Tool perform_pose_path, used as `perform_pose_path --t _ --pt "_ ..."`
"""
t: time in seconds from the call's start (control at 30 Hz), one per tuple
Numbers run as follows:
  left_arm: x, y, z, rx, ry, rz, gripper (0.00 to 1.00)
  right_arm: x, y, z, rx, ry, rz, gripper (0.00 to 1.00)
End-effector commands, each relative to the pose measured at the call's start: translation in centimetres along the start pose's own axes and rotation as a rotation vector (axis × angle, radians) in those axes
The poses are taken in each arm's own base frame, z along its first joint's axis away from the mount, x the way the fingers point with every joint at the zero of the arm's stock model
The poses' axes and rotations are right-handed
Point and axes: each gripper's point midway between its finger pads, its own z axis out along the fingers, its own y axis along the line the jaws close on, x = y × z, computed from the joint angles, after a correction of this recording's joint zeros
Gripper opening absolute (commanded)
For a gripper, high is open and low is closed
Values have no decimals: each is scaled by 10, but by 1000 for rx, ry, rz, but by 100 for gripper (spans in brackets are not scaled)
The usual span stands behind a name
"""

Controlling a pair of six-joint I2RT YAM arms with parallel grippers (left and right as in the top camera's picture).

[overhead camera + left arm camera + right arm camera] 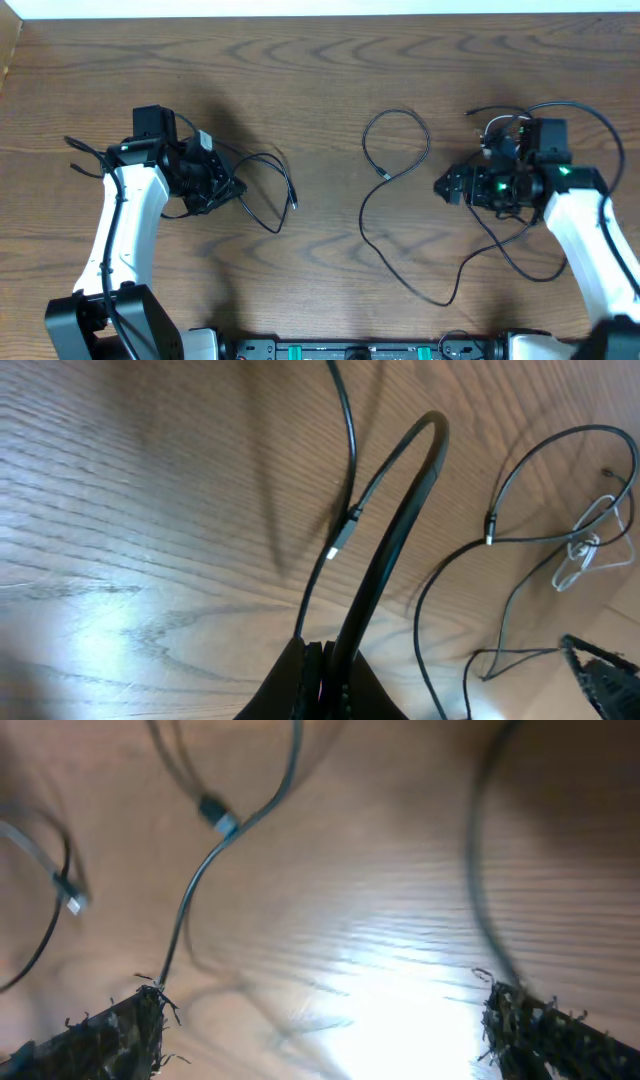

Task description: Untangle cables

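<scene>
Where cables (386, 176) lie: one loops mid-desk (300, 70), just before right pincer (441, 186); more, with a white cable (580, 555), bunch beside that arm.
Left pincer (225, 188): clenched on black cable (318, 588), plug (340, 542) free.
Right pincer: released, fingers (120, 1030) wide.

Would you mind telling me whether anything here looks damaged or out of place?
On the right hand, the finger pads look frayed, with loose fibres sticking out along their edges. Nothing else stands out.
</scene>
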Motion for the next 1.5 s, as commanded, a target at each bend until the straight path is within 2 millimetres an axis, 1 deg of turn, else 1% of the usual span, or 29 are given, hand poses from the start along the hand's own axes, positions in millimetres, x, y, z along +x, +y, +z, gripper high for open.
perform_pose_path --t 0.0,0.13,0.2,0.3,0.6,0.7,0.8,0.9,0.93,0.97,1.0,1.07,1.1,1.13,1.2,1.27,1.37,1.47 --pt "0 6 0 -25 -3 16 8 2 11 12 -102 58 -18 99" --pt "-1 7 0 -32 -6 16 9 9 4 25 -92 113 50 99" --pt "-3 13 0 -69 -19 15 8 16 1 30 -85 153 95 99" --pt "-1 18 2 -83 -16 10 9 20 -1 33 -82 174 110 99" --pt "11 35 16 -112 20 -14 9 18 -4 33 -70 165 104 99" --pt "7 50 21 -171 -13 -28 9 18 -5 33 -63 166 104 99" --pt "3 70 24 -258 -60 -103 9 18 -5 33 -62 165 103 99" --pt "-1 84 26 -316 -102 -143 10 18 -6 34 -52 166 101 99" --pt "-2 87 27 -328 -112 -148 17 18 -7 34 -45 165 98 99" --pt "-2 89 27 -336 -116 -147 33 18 -7 34 -42 166 96 99" --pt "-2 91 27 -346 -120 -147 42 18 -7 35 -42 167 95 99" --pt "-2 94 26 -362 -121 -148 64 19 -5 35 -43 169 92 99" --pt "-1 94 26 -363 -118 -150 74 19 -5 35 -43 170 91 99" --pt "0 94 25 -365 -113 -152 77 19 -5 35 -43 170 90 99" --pt "1 91 21 -369 -104 -155 79 19 -5 35 -43 170 89 99" --pt "-3 84 13 -365 -111 -152 79 19 -5 35 -43 170 89 99" --pt "-17 68 -1 -344 -154 -147 80 19 -5 35 -44 167 87 99" --pt "-29 52 -7 -316 -200 -144 81 18 -5 35 -44 165 86 99"
